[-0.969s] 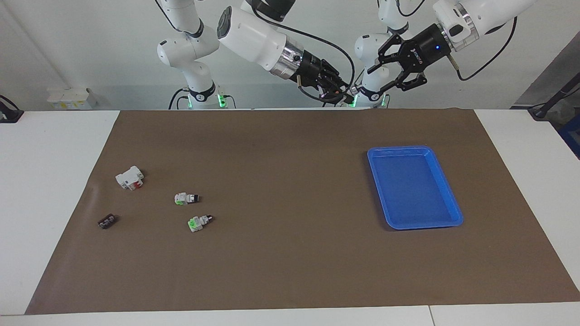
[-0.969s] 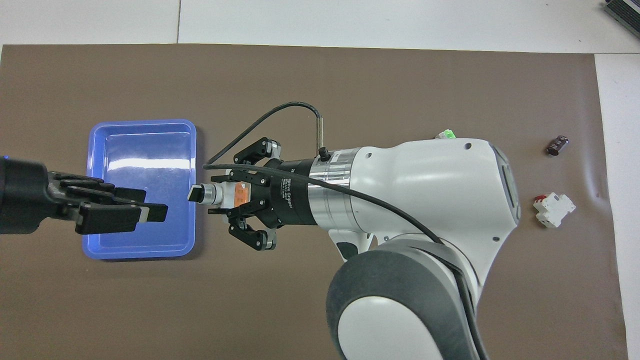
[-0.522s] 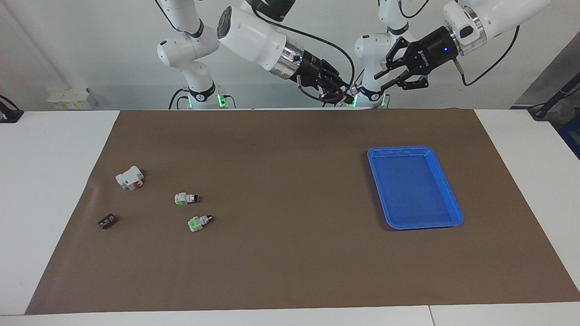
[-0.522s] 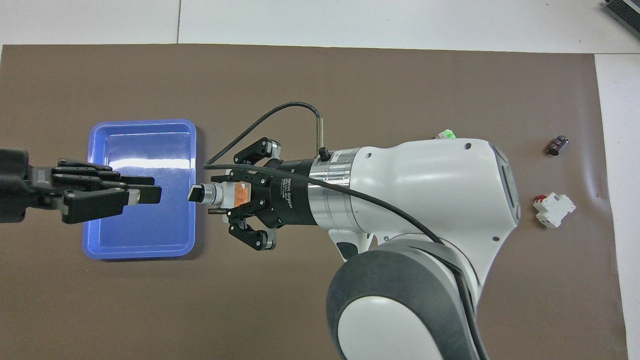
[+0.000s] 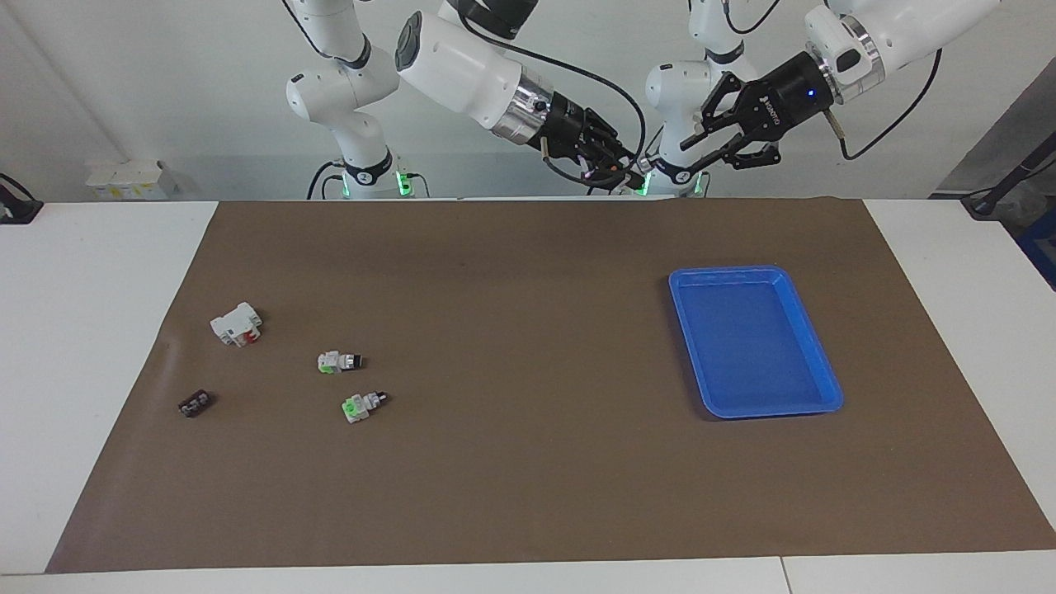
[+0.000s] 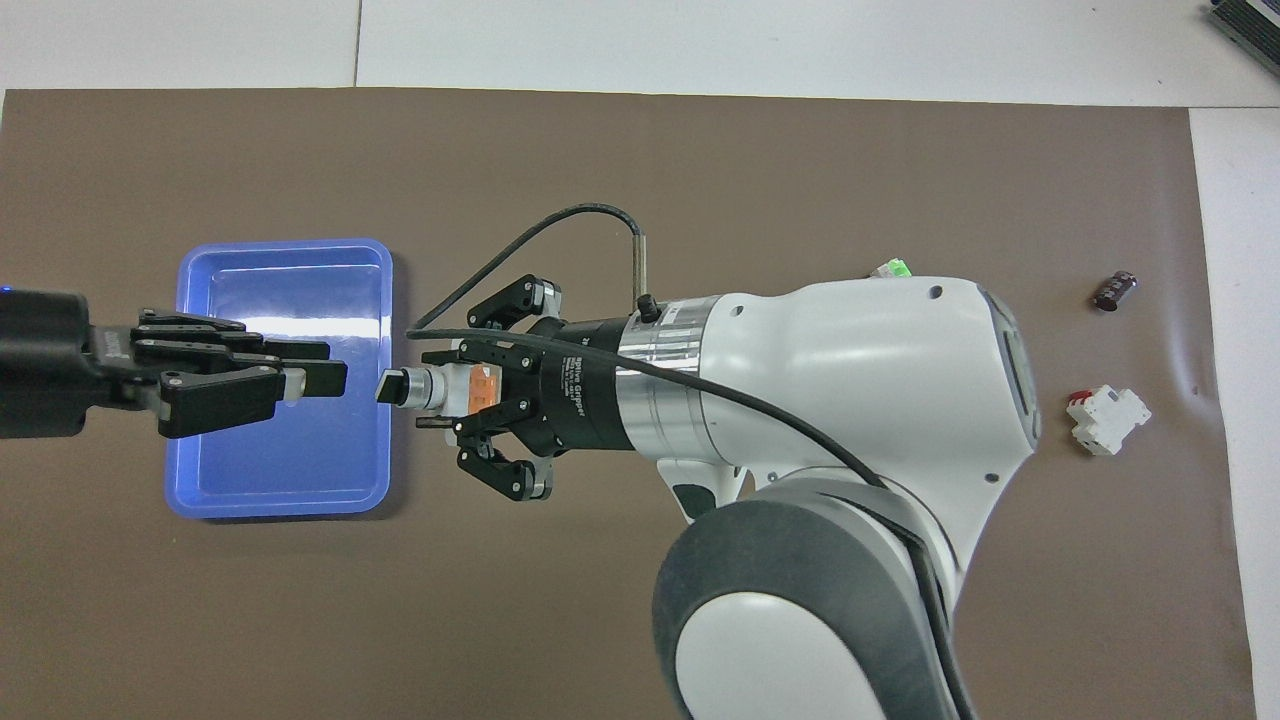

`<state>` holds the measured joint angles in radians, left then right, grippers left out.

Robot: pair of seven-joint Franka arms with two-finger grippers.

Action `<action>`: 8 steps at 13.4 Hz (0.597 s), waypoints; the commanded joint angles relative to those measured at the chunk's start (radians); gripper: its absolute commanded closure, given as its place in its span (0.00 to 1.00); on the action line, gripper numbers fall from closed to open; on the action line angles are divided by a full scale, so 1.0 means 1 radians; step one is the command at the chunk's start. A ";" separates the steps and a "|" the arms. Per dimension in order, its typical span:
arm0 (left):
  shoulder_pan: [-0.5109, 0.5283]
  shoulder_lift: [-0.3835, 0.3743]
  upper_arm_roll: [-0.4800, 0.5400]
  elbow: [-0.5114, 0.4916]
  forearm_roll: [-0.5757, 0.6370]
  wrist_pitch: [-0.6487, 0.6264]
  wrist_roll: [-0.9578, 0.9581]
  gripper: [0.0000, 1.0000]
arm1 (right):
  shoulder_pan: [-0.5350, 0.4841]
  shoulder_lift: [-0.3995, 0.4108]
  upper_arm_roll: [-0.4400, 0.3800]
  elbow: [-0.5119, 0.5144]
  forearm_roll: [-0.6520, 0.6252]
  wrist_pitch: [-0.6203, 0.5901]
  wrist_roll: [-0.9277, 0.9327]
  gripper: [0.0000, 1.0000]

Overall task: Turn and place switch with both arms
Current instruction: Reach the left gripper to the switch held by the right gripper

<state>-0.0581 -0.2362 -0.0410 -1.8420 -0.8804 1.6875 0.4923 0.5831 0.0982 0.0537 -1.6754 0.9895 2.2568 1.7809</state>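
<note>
The right gripper (image 6: 455, 388), raised above the brown mat (image 6: 640, 560), is clenched on the switch (image 6: 430, 388), knob end pointing to 9 o'clock in the overhead view. The left gripper (image 6: 320, 378) hangs over the blue tray (image 6: 283, 500), just beside the knob, not touching; its fingers are partly open. At the right arm's end lie a white block (image 6: 1107, 419), two green switches (image 5: 361, 404), and a black part (image 6: 1114, 290).
</note>
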 commanded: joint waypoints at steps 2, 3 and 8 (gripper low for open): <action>-0.002 -0.025 -0.031 -0.036 -0.018 0.026 0.018 0.65 | -0.002 0.005 0.003 0.005 -0.003 0.003 0.002 1.00; -0.002 -0.025 -0.042 -0.036 -0.020 0.027 0.015 0.65 | -0.002 0.005 0.003 0.006 -0.003 0.001 0.002 1.00; -0.002 -0.026 -0.051 -0.043 -0.018 0.023 0.014 0.66 | -0.002 0.005 0.003 0.006 -0.003 0.001 0.002 1.00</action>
<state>-0.0587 -0.2362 -0.0891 -1.8517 -0.8812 1.6902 0.4923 0.5832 0.0991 0.0540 -1.6756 0.9894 2.2568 1.7809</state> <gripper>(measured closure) 0.648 0.590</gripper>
